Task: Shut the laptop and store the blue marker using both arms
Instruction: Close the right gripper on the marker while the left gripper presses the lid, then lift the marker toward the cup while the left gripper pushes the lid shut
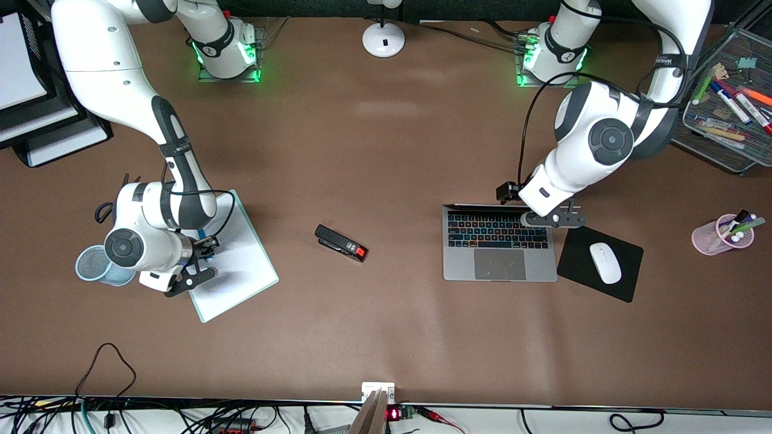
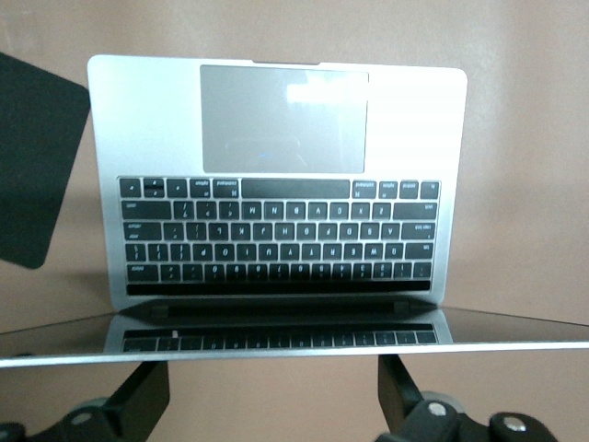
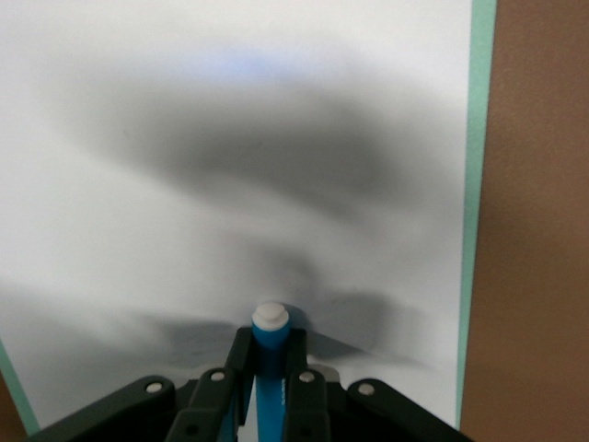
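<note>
Meanwhile the right gripper (image 3: 267,387), over the clipboard (image 1: 241,265), pinches the blue marker (image 3: 268,368). Toward the left arm's end from the clipboard sits the open laptop (image 1: 499,250); the left gripper (image 2: 276,405), spread wide, is behind its screen edge.

The front view looks steeply down across the counter (image 1: 386,150) toward both bases. The left wrist camera faces the laptop (image 2: 276,175) closely over its hand; the right wrist camera looks down close on the clipboard (image 3: 230,138), both things also in the front view.

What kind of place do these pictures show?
Probably an office desk set up as a robot lab: an open laptop, a mouse on a black pad, a stapler, and a wire tray of markers.
</note>
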Controlling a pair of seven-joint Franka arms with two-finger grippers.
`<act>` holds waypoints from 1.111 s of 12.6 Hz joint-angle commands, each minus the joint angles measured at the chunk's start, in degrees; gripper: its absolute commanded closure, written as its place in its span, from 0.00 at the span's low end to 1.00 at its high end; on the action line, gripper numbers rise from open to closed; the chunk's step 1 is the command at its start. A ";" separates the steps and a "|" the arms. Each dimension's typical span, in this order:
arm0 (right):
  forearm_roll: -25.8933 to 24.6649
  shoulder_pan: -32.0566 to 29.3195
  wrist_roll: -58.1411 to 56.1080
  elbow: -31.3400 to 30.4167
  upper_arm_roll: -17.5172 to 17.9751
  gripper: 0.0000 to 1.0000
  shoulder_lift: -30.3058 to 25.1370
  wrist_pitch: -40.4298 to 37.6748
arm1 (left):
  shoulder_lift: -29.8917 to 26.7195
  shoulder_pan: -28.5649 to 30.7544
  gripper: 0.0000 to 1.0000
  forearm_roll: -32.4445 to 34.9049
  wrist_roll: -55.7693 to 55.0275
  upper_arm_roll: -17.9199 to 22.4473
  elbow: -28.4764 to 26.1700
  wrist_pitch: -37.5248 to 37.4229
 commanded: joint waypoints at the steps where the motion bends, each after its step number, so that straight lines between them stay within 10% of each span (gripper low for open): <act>1: 2.20 -0.33 -0.98 3.76 0.21 1.00 -0.44 -0.51 | 2.93 0.31 0.00 -0.56 -0.16 -0.07 1.64 2.80; 10: 2.91 -7.79 -16.24 8.45 -0.32 1.00 -13.96 -14.14 | 8.20 0.48 0.00 -0.47 0.19 0.02 2.44 10.00; 14: 12.38 -11.83 -32.93 8.71 -0.58 1.00 -17.22 -14.23 | 11.02 0.48 0.00 -0.47 0.37 0.02 2.79 13.44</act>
